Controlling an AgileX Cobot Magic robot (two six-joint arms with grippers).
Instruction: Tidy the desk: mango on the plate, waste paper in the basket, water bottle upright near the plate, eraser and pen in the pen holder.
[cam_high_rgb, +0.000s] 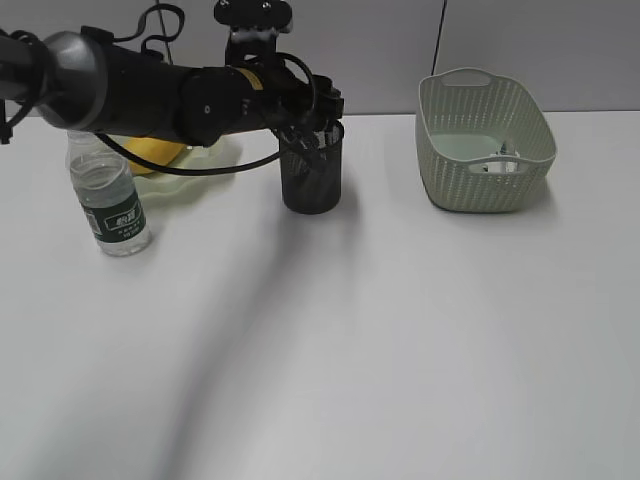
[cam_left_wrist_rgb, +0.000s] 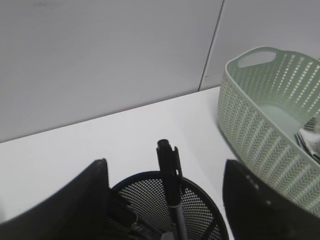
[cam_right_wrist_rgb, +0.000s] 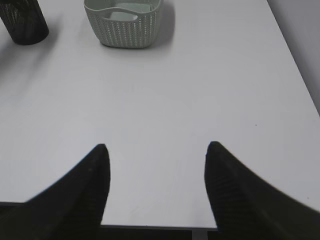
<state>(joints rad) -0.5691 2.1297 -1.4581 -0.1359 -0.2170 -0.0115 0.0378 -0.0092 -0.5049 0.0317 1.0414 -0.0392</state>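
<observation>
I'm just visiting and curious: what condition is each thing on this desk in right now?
water bottle: upright, capped.
mango: on the plate.
pen holder: upright.
pen: standing in the holder.
basket: upright.
waste paper: inside the basket.
left gripper: fingers apart above the holder.
right gripper: fingers apart, empty.

Plastic, wire mesh and a matt white top

You have a smooth, matt white desk (cam_high_rgb: 400, 350); near its back edge a black wire-mesh pen holder (cam_high_rgb: 312, 175) with a matt black pen (cam_left_wrist_rgb: 170, 185), a pale green woven-look plastic basket (cam_high_rgb: 485, 150) holding crumpled printed paper (cam_left_wrist_rgb: 311, 140), a clear glossy plastic water bottle (cam_high_rgb: 110, 200) with a dark green label, and a smooth yellow mango (cam_high_rgb: 155, 152) on a translucent plate (cam_high_rgb: 215, 160).
</observation>
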